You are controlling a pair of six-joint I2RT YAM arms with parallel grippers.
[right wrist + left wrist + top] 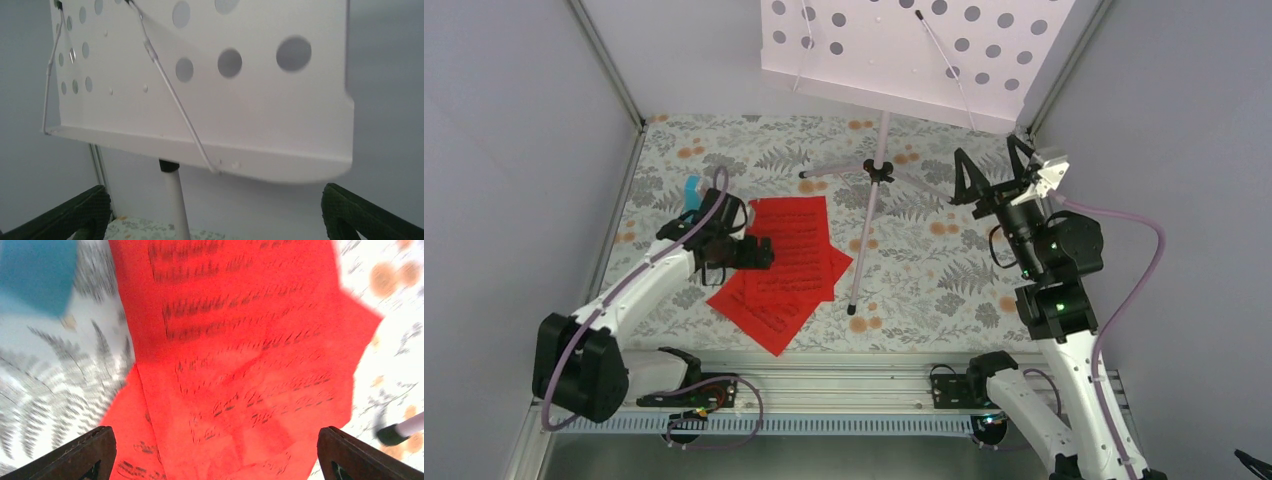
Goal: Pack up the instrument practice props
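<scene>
The pale lilac music stand stands at the back on its tripod; its perforated desk (904, 50) fills the right wrist view (225, 100) above its pole (177, 205). My right gripper (992, 168) is raised just below the right end of the desk's lower edge, open and empty (215, 220). Red sheet-music pages (789, 265) lie overlapping on the cloth left of the stand. My left gripper (756, 252) hovers over them, open and empty (215, 460), with the pages (240, 365) between its fingers (85, 452). The light-blue metronome (692, 192) sits behind my left wrist, partly hidden, and shows blurred at the top left of the left wrist view (35, 275).
A fern-and-flower patterned cloth (944, 280) covers the table. Grey walls and metal corner posts (614, 70) close in the sides and back. One tripod leg (861, 265) reaches toward the pages; its foot shows in the left wrist view (400, 432). A mounting rail (844, 385) runs along the near edge.
</scene>
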